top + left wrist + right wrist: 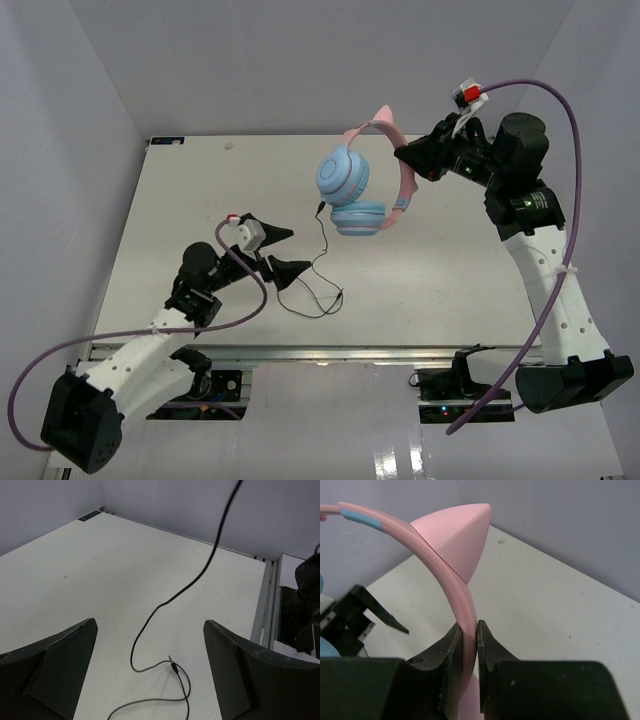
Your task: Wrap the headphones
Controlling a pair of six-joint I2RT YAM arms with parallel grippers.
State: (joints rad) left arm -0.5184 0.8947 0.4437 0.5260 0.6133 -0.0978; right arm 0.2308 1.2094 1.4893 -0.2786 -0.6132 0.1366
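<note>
While the right gripper [469,630] clamped the smooth pink headband [436,562] of the round blue-cupped headphones [345,176], the left gripper [296,250] gaped beside their thin black cord [216,543].

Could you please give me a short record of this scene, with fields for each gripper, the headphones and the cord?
right gripper: shut on the pink headband, beside a cat-ear point
left gripper: open, empty, well above the table, facing the cord
headphones: held up by the headband, ear cups hanging
cord: trails down to the table in loose loops, plug lying free
wrapping: not yet begun
</note>
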